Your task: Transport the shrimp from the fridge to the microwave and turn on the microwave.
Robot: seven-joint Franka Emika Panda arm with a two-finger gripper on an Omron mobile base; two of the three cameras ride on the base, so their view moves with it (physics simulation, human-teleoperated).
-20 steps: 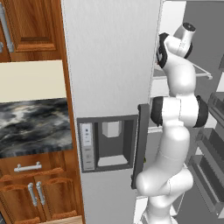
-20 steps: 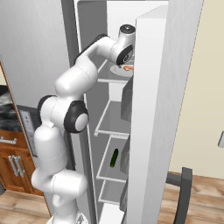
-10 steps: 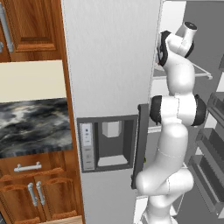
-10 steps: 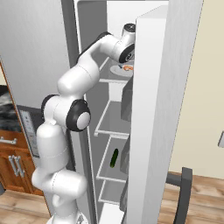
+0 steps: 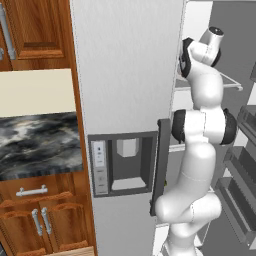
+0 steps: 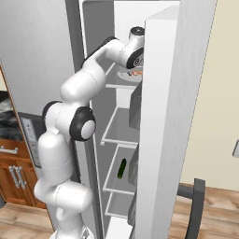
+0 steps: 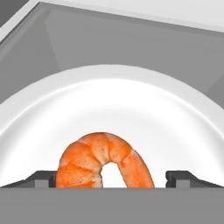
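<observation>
The fridge [image 5: 125,75] stands with its right door [image 6: 177,116] swung open, and my arm reaches in to an upper shelf. There an orange curled shrimp [image 7: 103,159] lies on a white plate [image 7: 109,96]; the same plate [image 6: 132,74] shows just under my hand in the right base view. My gripper [image 7: 112,179] is open, one dark fingertip [image 7: 46,177] on each side of the shrimp, low over the plate. Nothing is held. The microwave is out of view.
A green cucumber-like vegetable [image 6: 122,169] lies on a lower fridge shelf. Door bins [image 5: 240,200] line the open door's inside. Left of the fridge are wooden cabinets [image 5: 35,220] and a marble counter [image 5: 35,145]. The water dispenser [image 5: 127,165] sits in the shut door.
My hand has moved a little deeper into the fridge and down toward the plate. The fingers stay wide apart.
</observation>
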